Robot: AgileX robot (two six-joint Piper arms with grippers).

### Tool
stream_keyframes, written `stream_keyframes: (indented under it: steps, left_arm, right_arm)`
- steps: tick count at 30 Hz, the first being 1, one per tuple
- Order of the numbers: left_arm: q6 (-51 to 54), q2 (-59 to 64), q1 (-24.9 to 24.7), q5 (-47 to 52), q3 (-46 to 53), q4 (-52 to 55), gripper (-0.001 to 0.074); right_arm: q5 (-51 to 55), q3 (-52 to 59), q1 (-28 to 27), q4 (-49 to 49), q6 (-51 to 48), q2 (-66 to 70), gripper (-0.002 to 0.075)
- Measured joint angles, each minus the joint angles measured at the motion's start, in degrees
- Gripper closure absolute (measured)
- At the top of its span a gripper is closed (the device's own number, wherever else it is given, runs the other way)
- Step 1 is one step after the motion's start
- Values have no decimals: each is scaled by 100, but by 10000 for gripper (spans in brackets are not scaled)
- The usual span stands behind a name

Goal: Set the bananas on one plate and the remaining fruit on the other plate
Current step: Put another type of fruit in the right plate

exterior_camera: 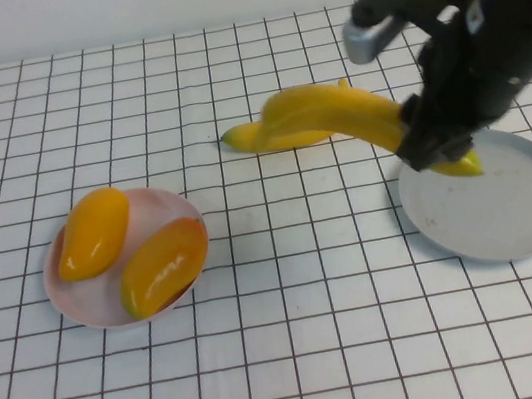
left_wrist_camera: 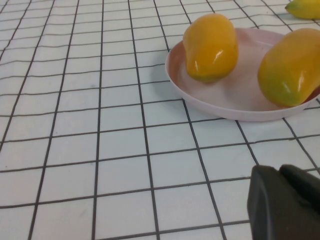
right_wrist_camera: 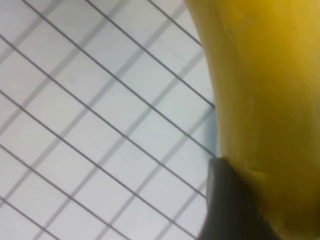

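The right end effector [exterior_camera: 437,144] is seen closed on one of the bananas [exterior_camera: 338,112], gripped near its right-hand end, just above the far-left rim of the grey plate [exterior_camera: 494,199], which lies toward the right edge of the counter [exterior_camera: 299,346]. The held banana's long axis runs from the end effector up and to the left, away from the plate; its gripped tip pokes out past the fingers over the plate's rim. In the right wrist view the banana [right_wrist_camera: 265,90] fills the right part of the frame against a dark finger [right_wrist_camera: 230,205].

The second banana [exterior_camera: 272,138] lies on the counter behind the held one, nearer the far edge, its long axis roughly left to right and its greenish tip pointing left. It lies left of the grey plate, and the right arm is judged the nearer one for it.

Both mango-like fruits [exterior_camera: 94,232] [exterior_camera: 163,266] already rest on the pink plate [exterior_camera: 166,207] toward the left edge.

The left end effector [left_wrist_camera: 285,205] is parked with its fingers shut, empty, low over the counter near the pink plate.
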Motion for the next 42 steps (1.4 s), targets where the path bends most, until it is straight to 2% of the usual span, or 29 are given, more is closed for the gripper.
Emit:
stream_keyframes:
  steps: [8, 14, 19, 22, 25, 30, 34, 38, 42]
  left_arm:
    - [0, 0, 0, 0, 0, 0, 738]
    - [0, 0, 0, 0, 0, 0, 738]
    - [0, 0, 0, 0, 0, 0, 738]
    - [0, 0, 0, 0, 0, 0, 738]
    - [0, 0, 0, 0, 0, 0, 738]
    - [0, 0, 0, 0, 0, 0, 738]
    - [0, 0, 0, 0, 0, 0, 738]
    - [0, 0, 0, 0, 0, 0, 738]
    - [0, 0, 0, 0, 0, 0, 738]
  right_arm:
    - [-53, 1619, -12, -2221, 2402, -788, 424]
    - [-706, 1780, -582, -2534, 2899, -418, 424]
    - [-1043, 1780, -1271, -2404, 2898, 313, 424]
    - [-1111, 1780, -1471, -2246, 2640, 666, 424]
    - [-1314, 1780, -1512, -2158, 2495, 871, 417]
    - [-1707, 1737, -1521, -2008, 2409, 965, 330]
    - [-1533, 1414, -1521, -1749, 2132, 964, 290]
    - [-1010, 800, -1521, -1251, 1506, 964, 282]
    - [-722, 85, -1521, -291, 566, 967, 281]
